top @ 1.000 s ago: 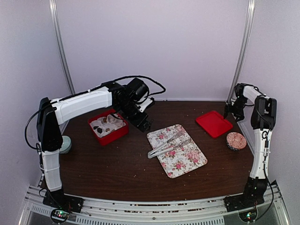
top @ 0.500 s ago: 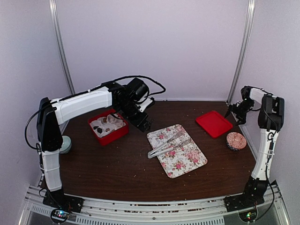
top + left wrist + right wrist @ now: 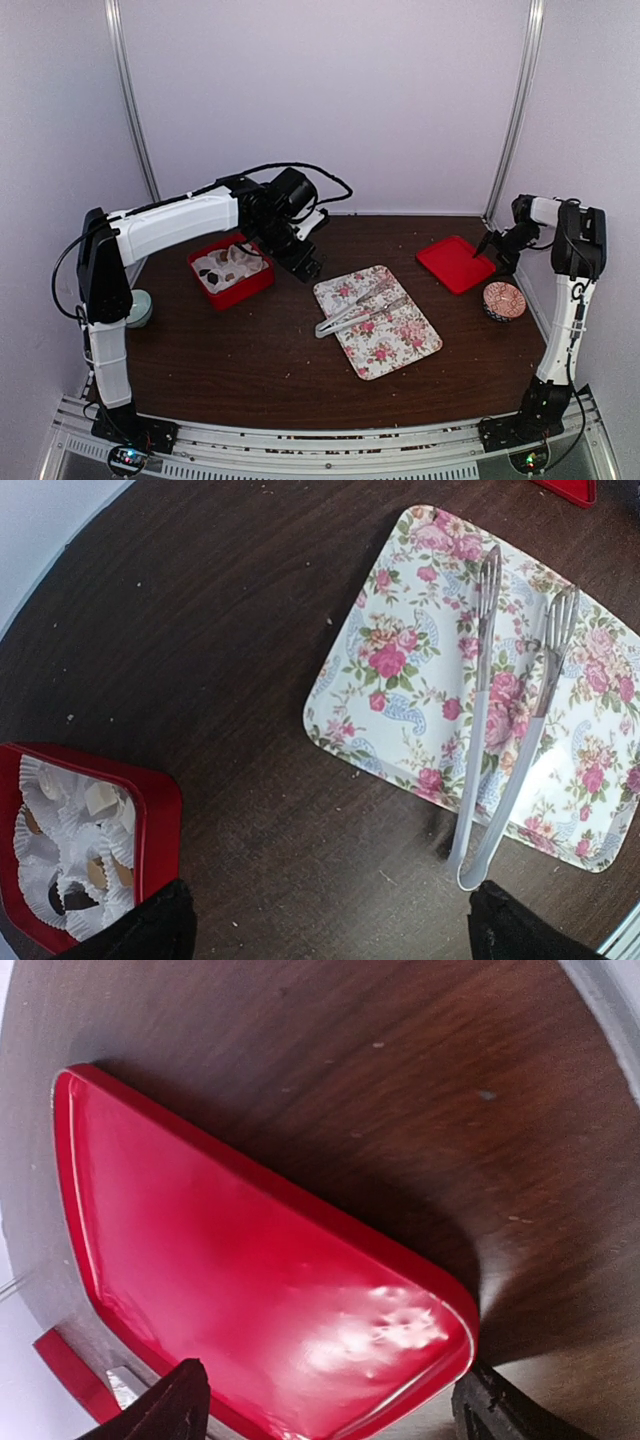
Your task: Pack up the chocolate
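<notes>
The chocolate (image 3: 78, 897) is small dark and tan lumps in white paper cups inside a red box (image 3: 246, 288), which also shows at the lower left of the left wrist view (image 3: 155, 825). My left gripper (image 3: 306, 264) hangs open and empty over bare table between the box and a floral tray (image 3: 400, 680); its own view (image 3: 330, 942) shows the fingers wide apart. White tongs (image 3: 480, 780) lie on the tray (image 3: 400, 345). My right gripper (image 3: 492, 248) is open, with its fingers on either side of a corner of the red lid (image 3: 250, 1260).
The red lid (image 3: 455, 263) lies flat at the back right. A round pink patterned dish (image 3: 503, 300) stands by the right arm. A pale green object (image 3: 140, 308) sits behind the left arm. Walls close in on three sides.
My right gripper has moved a little at the lid's right edge. The left arm has not moved.
</notes>
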Robot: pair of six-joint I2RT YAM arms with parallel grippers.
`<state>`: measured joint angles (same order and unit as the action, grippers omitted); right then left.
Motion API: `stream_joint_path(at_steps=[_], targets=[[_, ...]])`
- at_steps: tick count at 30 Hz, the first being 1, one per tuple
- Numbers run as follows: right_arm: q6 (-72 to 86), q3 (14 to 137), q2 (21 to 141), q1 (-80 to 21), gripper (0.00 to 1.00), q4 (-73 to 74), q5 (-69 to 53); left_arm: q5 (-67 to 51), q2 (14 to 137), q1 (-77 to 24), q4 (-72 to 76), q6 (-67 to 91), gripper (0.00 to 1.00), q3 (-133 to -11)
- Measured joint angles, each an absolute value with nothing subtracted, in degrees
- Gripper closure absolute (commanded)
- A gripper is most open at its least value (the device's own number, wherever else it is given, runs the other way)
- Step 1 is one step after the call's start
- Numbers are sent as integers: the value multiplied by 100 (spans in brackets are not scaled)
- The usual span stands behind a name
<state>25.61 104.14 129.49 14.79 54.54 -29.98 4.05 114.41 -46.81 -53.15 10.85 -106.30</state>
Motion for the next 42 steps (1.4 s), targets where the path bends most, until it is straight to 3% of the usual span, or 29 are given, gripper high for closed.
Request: stream_joint_path(at_steps=[13,24,42], targets=[[2753,10457,13074,742,34,5179,-3474,447,11207,-4678,-5258,1094,2,-10370],[2383,10757,13144,-45,45,5787,-2550,515,11207,-4622,-5251,1092,2,-10361],[1796,11957,13699,-904,45,6997,-799,567,11205,-4574,-5247,1081,2,-10361]])
